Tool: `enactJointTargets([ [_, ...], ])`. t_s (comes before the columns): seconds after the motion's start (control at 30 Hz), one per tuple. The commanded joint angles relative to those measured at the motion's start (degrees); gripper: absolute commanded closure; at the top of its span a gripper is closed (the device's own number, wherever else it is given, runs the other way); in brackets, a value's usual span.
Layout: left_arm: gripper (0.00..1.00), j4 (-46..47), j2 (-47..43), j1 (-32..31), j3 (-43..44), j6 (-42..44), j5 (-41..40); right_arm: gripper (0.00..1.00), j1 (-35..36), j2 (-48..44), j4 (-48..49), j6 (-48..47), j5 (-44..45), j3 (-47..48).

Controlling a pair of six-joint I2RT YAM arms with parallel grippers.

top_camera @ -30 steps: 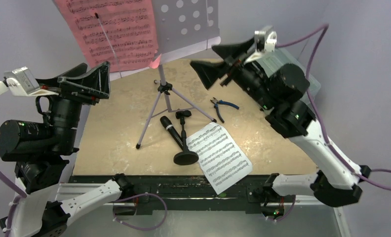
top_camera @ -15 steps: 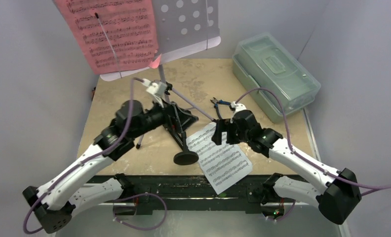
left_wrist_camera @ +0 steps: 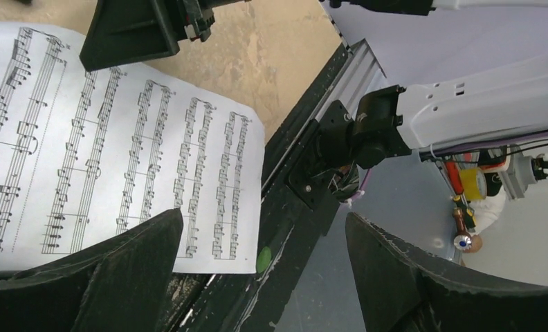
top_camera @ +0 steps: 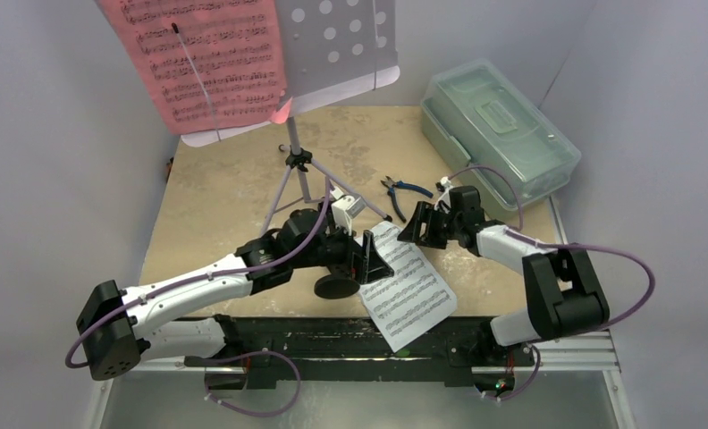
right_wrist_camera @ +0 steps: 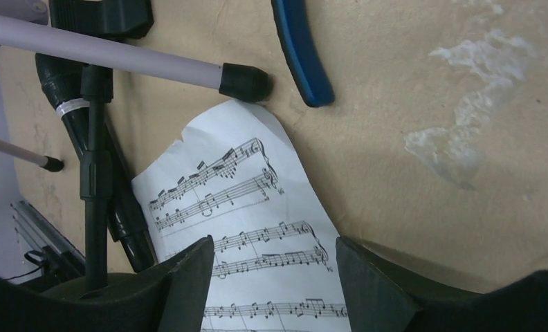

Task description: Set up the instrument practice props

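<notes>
- Left jaws: set wide, holding nothing. They hang well up over the counter (top_camera: pixel 225 197), above the left edge of the white music sheet (left_wrist_camera: pixel 119 152).
- Right jaws: part open, holding nothing. They sit low over the counter, facing the left jaws across the white sheet's far end.
- White music sheet: flat on the counter, printed side up. Its far corner lies in the gap of the right jaws. Its middle runs beneath and between the left jaws, and its near corner overhangs the counter's front edge.
- Pink music sheet (top_camera: pixel 207 63): resting on the stand's tray, well beyond both jaws.
- Lavender music stand (top_camera: pixel 341 45): tripod on the counter. One black-tipped leg ends just ahead of the right jaws, at the white sheet's far corner; whether it touches cannot be told.
- Mic stand (top_camera: pixel 335 287): its round base is on the counter, just beside the left jaws. Its rod shows left of the right jaws' gap.
- Microphone (right_wrist_camera: pixel 122 207): lying on the counter behind that rod, left of the right jaws.
- Pliers (top_camera: pixel 404 189): ahead of the right jaws, with one blue handle just past the leg tip.
- Clear plastic box (top_camera: pixel 498 125): lid on, well beyond the right jaws.
</notes>
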Motion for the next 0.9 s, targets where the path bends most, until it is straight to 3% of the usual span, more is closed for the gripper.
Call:
enactJointTargets([
  [0.0,0.13,2.85,-1.35,0.06,2.51,1.41,-1.73,0.32,-2.26,4.85,10.32,-3.68,-6.62,2.78],
  [0.17,0.12,-1.41,-2.75,0.1,3.09,3.07,-3.2,0.27,-3.04,8.47,9.14,-8.67,-4.8,5.24],
  [0.3,0.12,-1.95,-2.61,0.09,3.2,3.81,-3.49,0.29,-3.11,10.69,9.36,-9.71,-5.86,6.06],
  [0.5,0.12,-1.84,-2.18,0.1,3.61,4.15,-3.16,0.56,-2.95,14.86,18.39,-5.26,-22.55,3.33],
  [0.73,0.12,-2.53,-2.24,0.06,3.98,4.4,-3.68,1.0,-3.06,12.58,18.69,-3.68,-25.56,1.87],
  [0.87,0.11,-4.18,-2.0,0.11,6.2,5.27,-4.24,1.0,-3.04,4.58,8.54,-6.82,-22.33,5.11],
])
